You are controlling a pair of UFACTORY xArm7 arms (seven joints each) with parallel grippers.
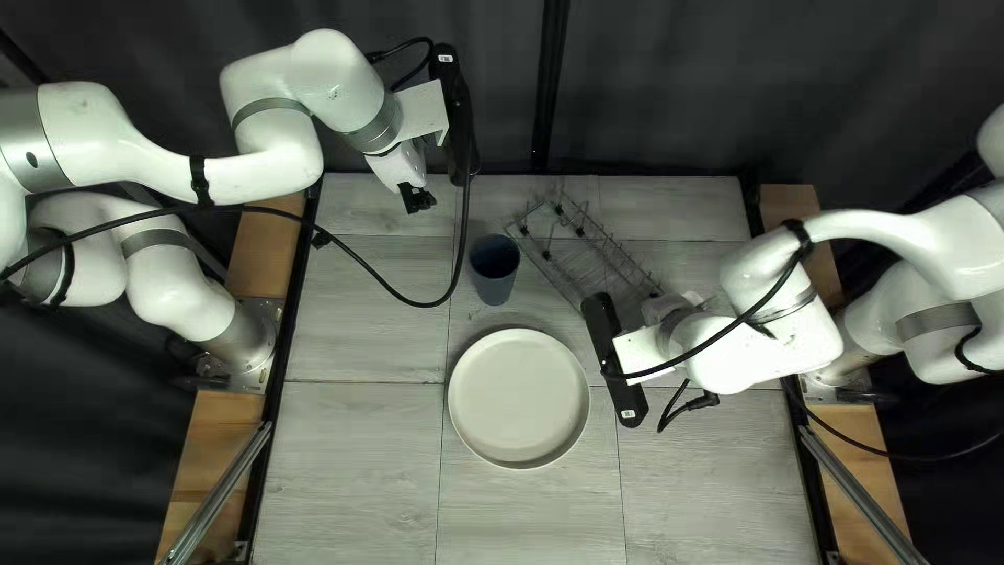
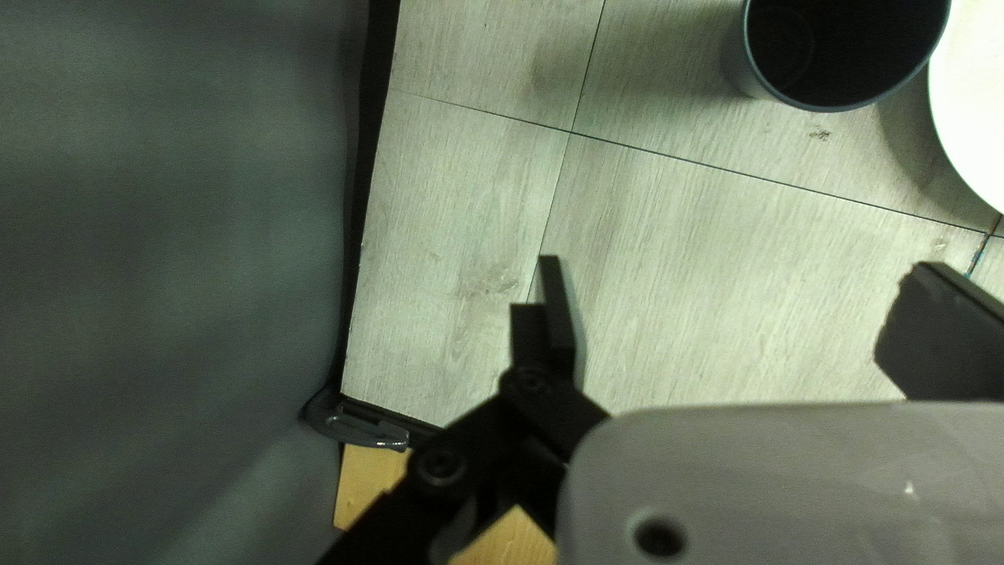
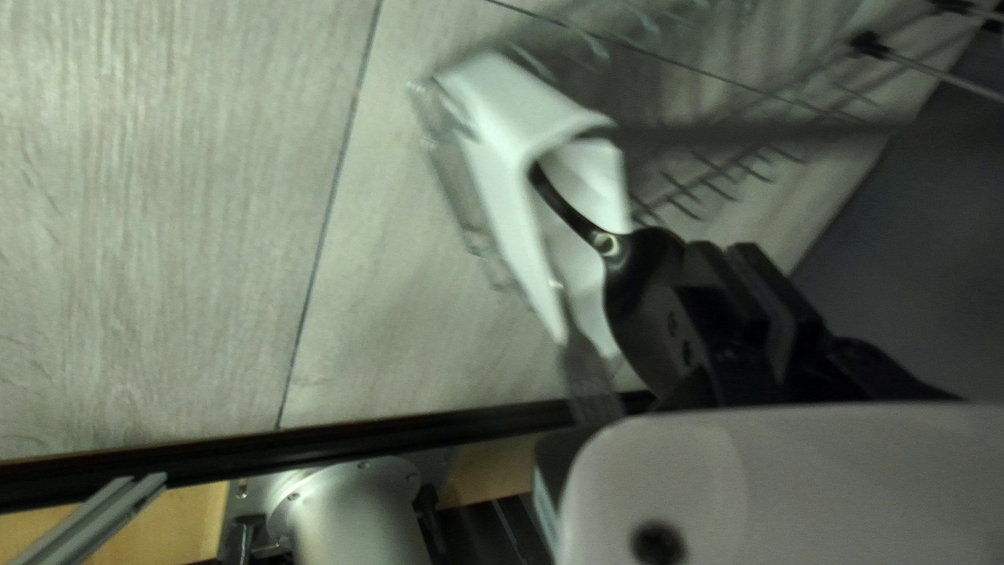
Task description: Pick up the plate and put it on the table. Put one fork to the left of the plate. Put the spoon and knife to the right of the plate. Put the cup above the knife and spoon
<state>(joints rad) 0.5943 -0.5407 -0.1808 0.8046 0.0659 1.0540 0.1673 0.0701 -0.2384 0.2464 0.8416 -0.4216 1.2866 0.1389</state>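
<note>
Left arm (image 1: 99, 126): glossy white, rounded segments, grey bands at the joints, a small dark round mark at the upper left of the top left view
Left base (image 1: 243, 340): silvery grey, round
Left cable (image 1: 366, 277): black, tied down by a black strap (image 1: 199, 180)
Left wrist: white bracket (image 1: 421, 110), black bar (image 1: 455, 115) with a small pale label
Left gripper (image 1: 416, 199): black fingers, black links with round screws
Right arm (image 1: 769, 345): white, grey-banded, black cable (image 1: 732, 324) and strap (image 1: 800, 235), right of the frame
Right wrist: black bar (image 1: 615, 361), rounded ends, pale label

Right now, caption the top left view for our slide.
Pale plate set down, blue cup and wire dish rack beyond it.
</note>
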